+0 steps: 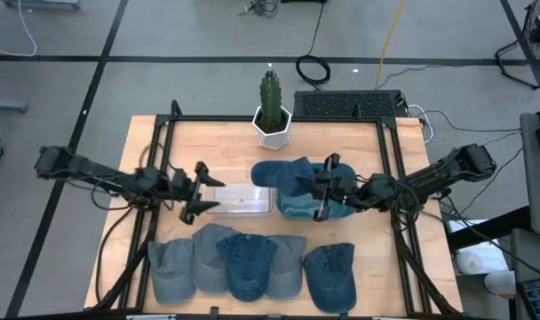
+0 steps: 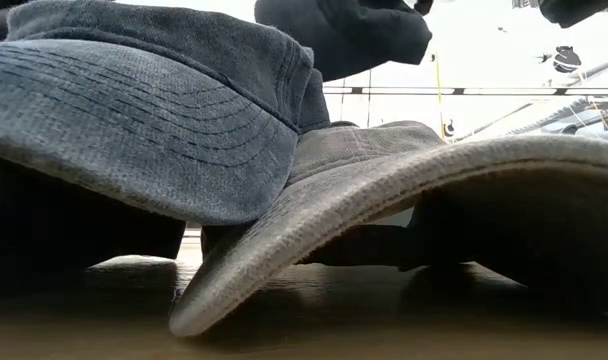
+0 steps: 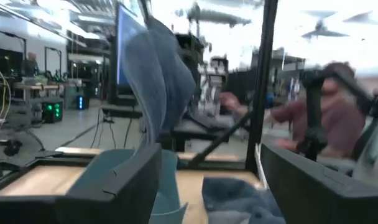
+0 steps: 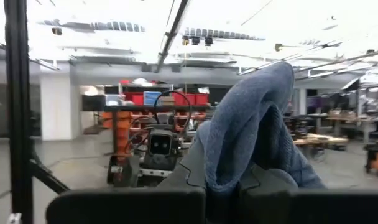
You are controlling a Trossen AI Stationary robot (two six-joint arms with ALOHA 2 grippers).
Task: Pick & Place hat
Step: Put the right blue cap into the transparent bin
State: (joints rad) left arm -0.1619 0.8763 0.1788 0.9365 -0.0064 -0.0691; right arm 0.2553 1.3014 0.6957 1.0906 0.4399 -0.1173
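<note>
The teal hat (image 1: 292, 182) hung over the table's middle, pinched in the closed right gripper (image 1: 323, 191); no writing showed on it. Beside it lay a clear tray (image 1: 243, 199), with the left gripper (image 1: 199, 191) spread wide and empty. Five hats (image 1: 252, 265) lined the near edge; a cactus (image 1: 272, 107) stood behind.

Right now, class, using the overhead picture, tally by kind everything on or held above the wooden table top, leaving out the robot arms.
Grey and blue fabric caps in the front row: 5
Teal cap held by the right gripper: 1
Clear rectangular plastic tray: 1
Green cactus in a white pot: 1
Teal bin under the held cap: 1
Total: 9
</note>
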